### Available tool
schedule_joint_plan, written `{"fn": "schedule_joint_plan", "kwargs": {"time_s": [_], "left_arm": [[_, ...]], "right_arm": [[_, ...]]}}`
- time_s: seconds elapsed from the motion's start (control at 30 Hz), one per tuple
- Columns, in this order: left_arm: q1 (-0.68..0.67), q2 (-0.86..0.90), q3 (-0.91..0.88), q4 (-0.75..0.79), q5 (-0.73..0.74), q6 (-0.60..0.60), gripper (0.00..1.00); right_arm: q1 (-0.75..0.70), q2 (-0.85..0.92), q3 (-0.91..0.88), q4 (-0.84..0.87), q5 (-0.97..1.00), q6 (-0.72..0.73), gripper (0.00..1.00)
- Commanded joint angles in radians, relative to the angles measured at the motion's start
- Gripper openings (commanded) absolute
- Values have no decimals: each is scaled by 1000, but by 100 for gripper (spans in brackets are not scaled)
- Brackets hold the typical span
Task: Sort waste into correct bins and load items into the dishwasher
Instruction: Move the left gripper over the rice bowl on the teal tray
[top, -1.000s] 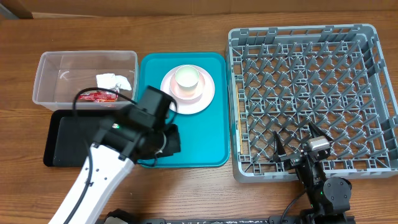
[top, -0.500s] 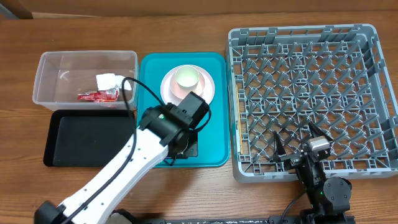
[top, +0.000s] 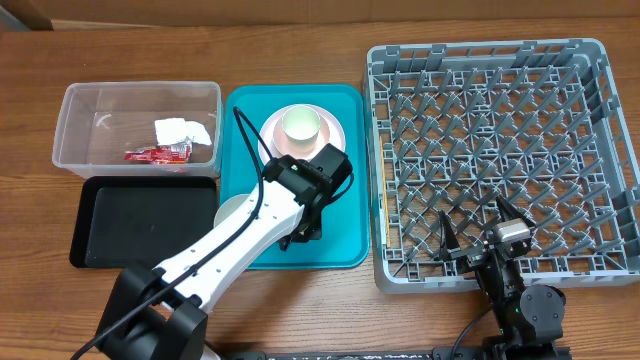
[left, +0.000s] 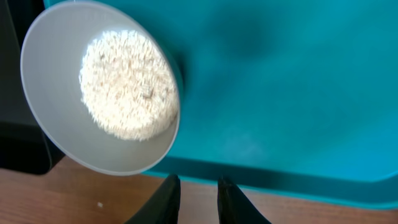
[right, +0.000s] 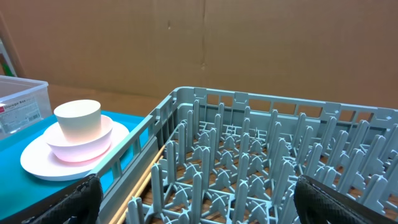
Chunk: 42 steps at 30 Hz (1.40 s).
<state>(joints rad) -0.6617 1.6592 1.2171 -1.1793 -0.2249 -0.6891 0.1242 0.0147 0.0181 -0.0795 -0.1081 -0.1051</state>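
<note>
Nearest you, the right gripper (top: 478, 228) sits parked at the near edge of the dish rack (top: 500, 150), fingers spread wide and empty. The left gripper (left: 196, 200) hangs over the near part of the teal tray (top: 345, 235). Its fingers are drawn close, with only a narrow slit between them, and they pinch nothing.

Just beside it, the grey-green bowl (top: 228, 212) stands upright on the left side of the teal tray, next to the black tray (top: 140, 225). The rice (left: 127, 87) lies heaped inside the bowl, so that piece of waste has not yet gone to a bin. Nothing shows in the black tray.

Further back on the teal tray the remaining dishes are stacked, with the cup (top: 302, 124) in the white-pink bowl (right: 78, 142) and that bowl on the plate (top: 335, 150). None of them has reached the rack, and I see no dish among its pegs.

At the far left, the clear tub (top: 70, 130) holds the napkin (top: 185, 130) and the red wrapper (top: 158, 154), so that part of the sorting looks finished.

In my judgement you are partway through the waste and have started loading, with the chopsticks already in the rack. You still have the rice to tip out, presumably into the black tray. After that, all four dishes, the grey-green bowl included, must go across to the rack.
</note>
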Motion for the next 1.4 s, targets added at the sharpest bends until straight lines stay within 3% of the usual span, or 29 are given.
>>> {"fn": "schedule_joint_plan", "kwargs": {"time_s": [0.0,0.2,0.93,1.37], "left_arm": [[-5,36,-7,27,-59,-15,21],[-1,54,-7,40,-74,-15,17],[9,54,-7,59,-126,-12,32],[20,54,-27,82,-125,36,26]], "right_arm": [[-4,-12,-10,6,-6,0,100],[-4,-12,-10,6,-6,0,100],[-4,-11,-10,6,-6,0,100],[-4,-11,-10,6,-6,0,100]]}}
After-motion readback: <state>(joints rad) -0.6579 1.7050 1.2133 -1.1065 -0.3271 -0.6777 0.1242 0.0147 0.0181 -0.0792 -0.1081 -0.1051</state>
